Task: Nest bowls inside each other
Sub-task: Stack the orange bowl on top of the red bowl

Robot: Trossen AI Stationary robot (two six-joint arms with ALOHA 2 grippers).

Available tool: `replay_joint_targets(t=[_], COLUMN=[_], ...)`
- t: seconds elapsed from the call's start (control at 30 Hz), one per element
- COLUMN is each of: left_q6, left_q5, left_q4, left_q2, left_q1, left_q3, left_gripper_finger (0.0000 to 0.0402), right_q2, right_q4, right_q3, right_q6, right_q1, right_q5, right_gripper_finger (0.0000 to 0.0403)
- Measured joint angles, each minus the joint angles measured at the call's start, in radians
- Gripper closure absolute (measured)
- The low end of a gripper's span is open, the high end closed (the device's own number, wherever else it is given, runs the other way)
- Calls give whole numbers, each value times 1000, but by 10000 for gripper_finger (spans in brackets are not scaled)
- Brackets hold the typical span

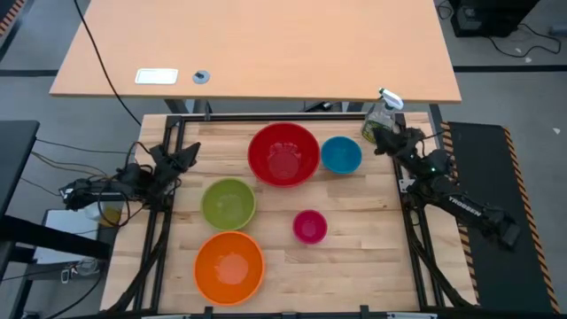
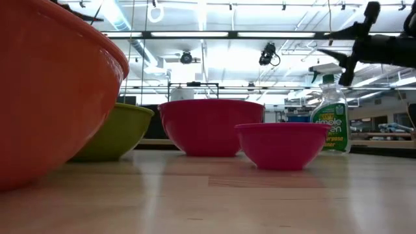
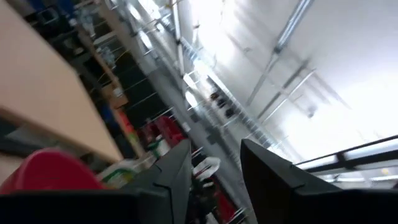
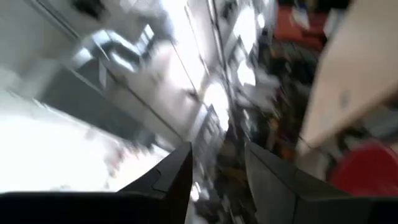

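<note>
Five bowls stand apart on the wooden table, each on its base. The red bowl [image 1: 283, 153] and the blue bowl [image 1: 340, 154] are at the far side, the lime green bowl [image 1: 229, 203] and the pink bowl [image 1: 309, 226] in the middle, and the orange bowl [image 1: 229, 266] is near the front. My left gripper [image 1: 183, 156] hangs open at the table's left edge, tipped upward, with nothing between its fingers [image 3: 214, 177]. Raised at the far right corner, my right gripper [image 1: 386, 139] is also open and holds nothing [image 4: 217, 171]. It is clear of the blue bowl.
A clear spray bottle [image 1: 381, 120] with greenish liquid stands at the far right corner, just beside my right gripper. A light wooden desk [image 1: 257, 49] lies beyond the far edge. Black frame rails run along both table sides.
</note>
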Motion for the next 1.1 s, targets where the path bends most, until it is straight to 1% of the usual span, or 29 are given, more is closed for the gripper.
replay_joint_targets(t=[0.1,0.17,0.27,0.4,0.47,0.53,0.57,0.63,0.7,0.8,0.9,1.0,1.1], left_q6=[43,62,63,61,73,75,74,56,43,40,41,74,113], left_q5=[0,-1,-1,9,9,9,7,6,6,27,46,89,151], left_q4=[63,103,118,4,-81,-211,-281,-422,-559,-772,-962,-1093,-1159], left_q2=[0,0,0,1,0,3,10,30,67,142,230,324,410], left_q1=[1,6,5,-4,-8,-7,-7,-7,-7,-7,-7,-7,-7], left_q3=[0,0,1,29,58,94,118,174,240,350,465,557,630], left_gripper_finger=[260,260,260,260,260,260,260,260,260,260,260,257,243], right_q2=[6,6,6,6,6,8,12,33,69,152,257,368,470], right_q4=[49,76,84,84,85,85,79,17,-108,-309,-446,-515,-557], right_q3=[0,0,0,0,0,0,3,40,106,224,348,449,531], right_q6=[-7,-3,-3,-3,-9,-12,-32,-93,-127,-218,-334,-437,-518], right_q1=[0,0,0,0,0,0,-1,6,30,83,136,189,248], right_q5=[156,214,230,198,204,211,188,81,-19,-55,-61,-68,-70], right_gripper_finger=[247,247,247,247,247,247,247,247,249,250,251,251,251])
